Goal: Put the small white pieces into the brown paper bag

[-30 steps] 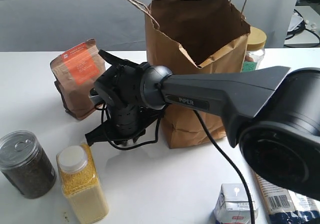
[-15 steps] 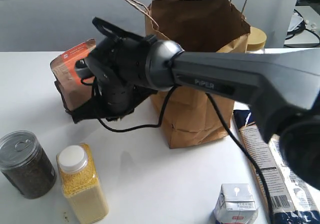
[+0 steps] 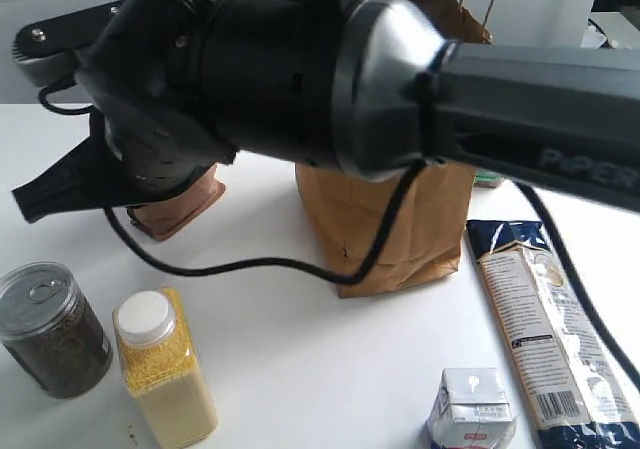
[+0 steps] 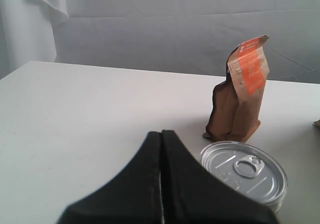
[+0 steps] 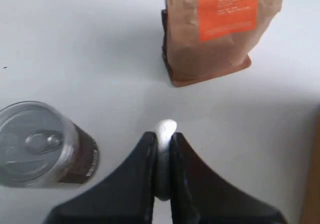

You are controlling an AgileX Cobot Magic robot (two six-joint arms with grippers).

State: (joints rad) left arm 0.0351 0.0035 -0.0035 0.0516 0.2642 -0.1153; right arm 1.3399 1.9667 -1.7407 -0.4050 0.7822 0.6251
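White counter with a paper bag.
The right end effector pinches a white piece; the left end effector is pressed together.

Bare table at lower centre is open between yellow-grain bottle and white carton; tin can blocks lower left, long packet lower right, brown paper bag centre.

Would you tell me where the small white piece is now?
Right wrist view: the small white piece is pinched in the right pincer, above the table between the metal can and orange-labelled brown pouch.
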